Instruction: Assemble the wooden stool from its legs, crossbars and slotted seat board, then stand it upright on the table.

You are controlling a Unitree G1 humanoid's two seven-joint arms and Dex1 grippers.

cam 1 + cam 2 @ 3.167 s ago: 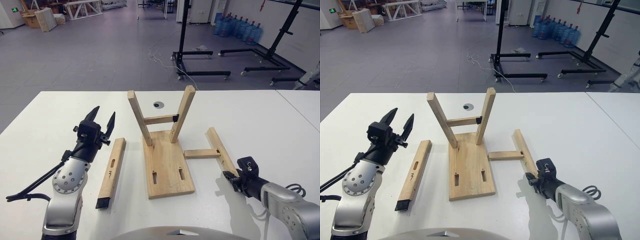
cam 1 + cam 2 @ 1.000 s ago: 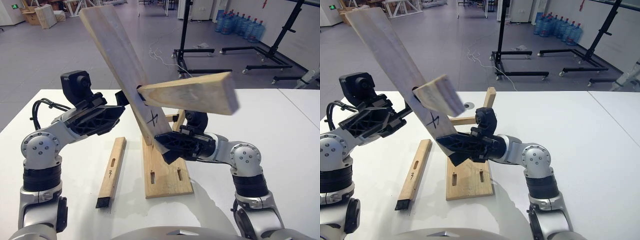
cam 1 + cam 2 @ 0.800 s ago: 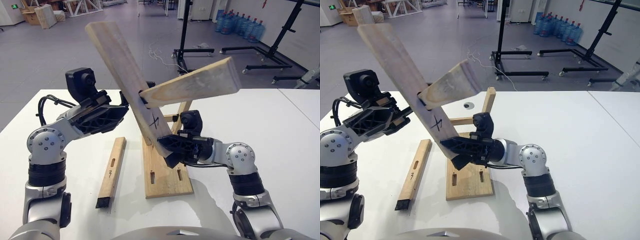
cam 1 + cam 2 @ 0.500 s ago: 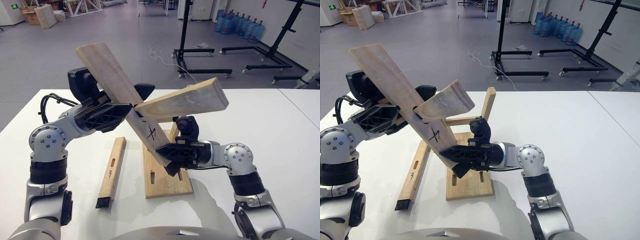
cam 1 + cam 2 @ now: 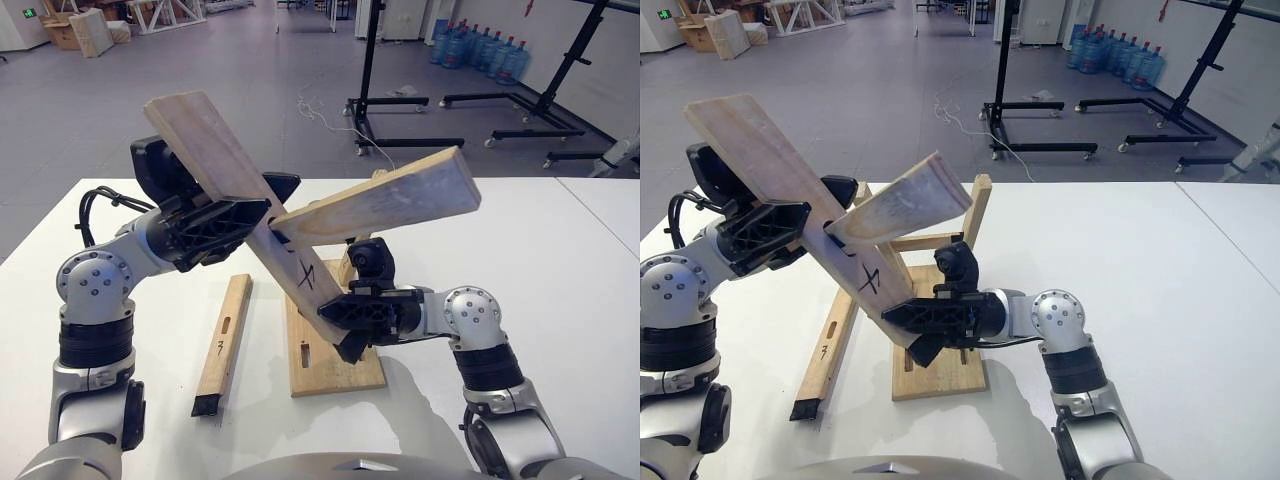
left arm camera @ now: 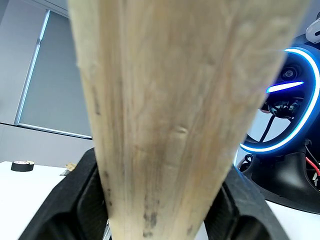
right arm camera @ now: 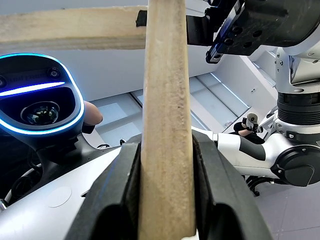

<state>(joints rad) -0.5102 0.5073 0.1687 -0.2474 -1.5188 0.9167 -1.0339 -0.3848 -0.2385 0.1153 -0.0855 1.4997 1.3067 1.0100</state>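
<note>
Leg (image 5: 205, 135) lifted above the board (image 5: 330, 375)
Your right gripper (image 5: 340, 322) clamps the leg's low end, your left gripper (image 5: 262, 205) its middle; leg and crossbar (image 5: 390, 195) have been lifted above the board, and the right gripper letting go looks next.

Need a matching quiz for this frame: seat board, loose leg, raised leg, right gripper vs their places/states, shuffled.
Things
1. seat board
2. loose leg
3. raised leg
4. right gripper

States
A. tilted in the air, crossbar attached
B. flat on the table, two legs standing in it
C. shut on the raised leg's lower end
D. lying on the table, left of the board

Pairs: 1-B, 2-D, 3-A, 4-C
</note>
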